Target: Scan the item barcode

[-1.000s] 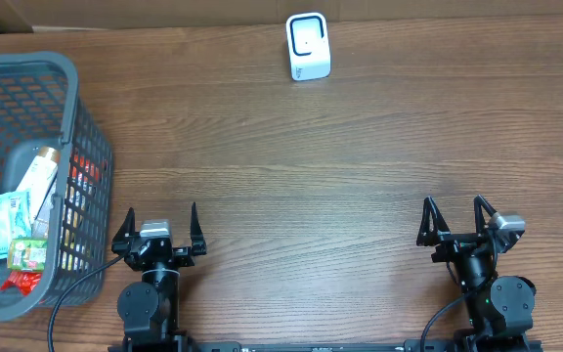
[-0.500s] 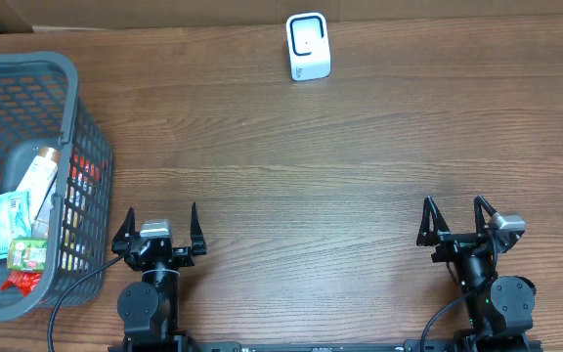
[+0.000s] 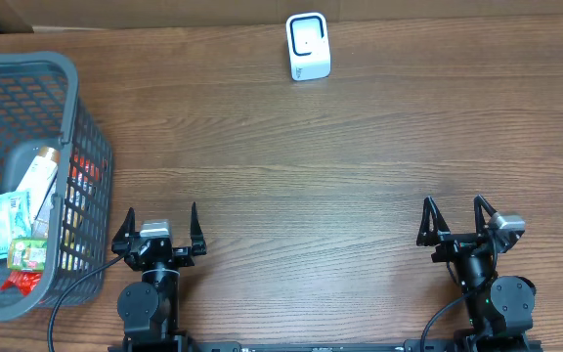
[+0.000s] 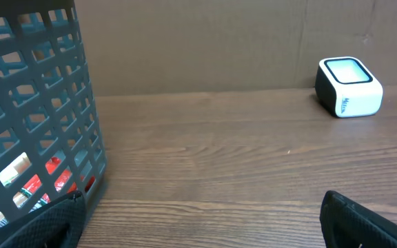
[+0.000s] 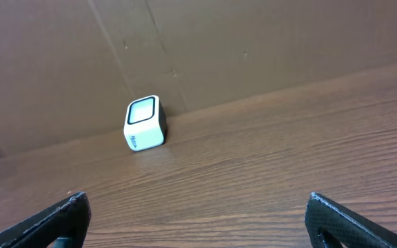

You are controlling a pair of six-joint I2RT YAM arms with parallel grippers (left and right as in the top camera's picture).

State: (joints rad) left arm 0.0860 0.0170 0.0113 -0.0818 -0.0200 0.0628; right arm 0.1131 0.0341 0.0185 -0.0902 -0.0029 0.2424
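The table (image 3: 291, 156) is bare wood across its whole middle, which gives me room to carry something from one side to the other.

The basket (image 3: 27, 61) sits at the left edge, just beside my left arm and well apart from my right. I judge that the left side should do the picking.

My left gripper (image 3: 160, 209) rests at the near edge with its fingers spread wide and nothing between them. My right gripper (image 3: 453, 200) is parked the same way at the near right, released and empty. Both point toward the far side, so each wrist camera looks out over the table.

The scanner (image 3: 308, 46) stands at the far edge near the middle, close to the cardboard wall (image 5: 253, 48). Its window is tilted up and toward me, so a barcode would have to be turned to face it.

The items are all inside the basket, lying loosely together: a tube (image 3: 35, 181), a green packet (image 3: 6, 217), a small carton (image 3: 28, 252) and something red (image 3: 20, 282) beneath. I cannot see a barcode on any of them from here. Nothing has been picked up yet.
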